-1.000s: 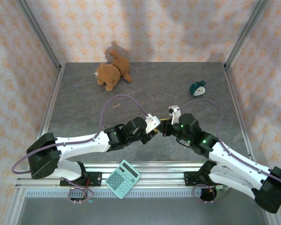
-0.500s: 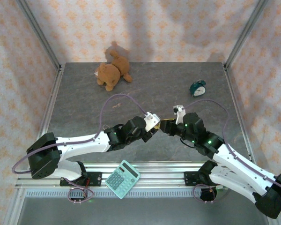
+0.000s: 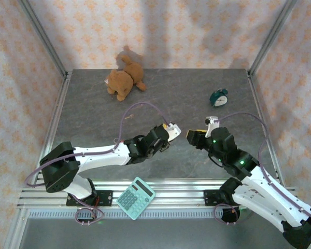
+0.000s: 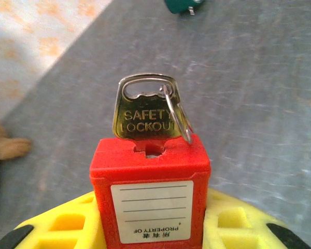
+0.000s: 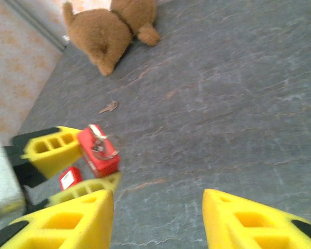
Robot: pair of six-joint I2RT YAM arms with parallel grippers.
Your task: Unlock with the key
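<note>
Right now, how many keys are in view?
1 for certain: the Safety Lockout key sits in the red padlock held by the left gripper. A small brownish item on the table may be another, too small to tell.

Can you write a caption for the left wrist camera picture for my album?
The left end effector grips a red padlock with a Safety Lockout key in its keyhole.
</note>
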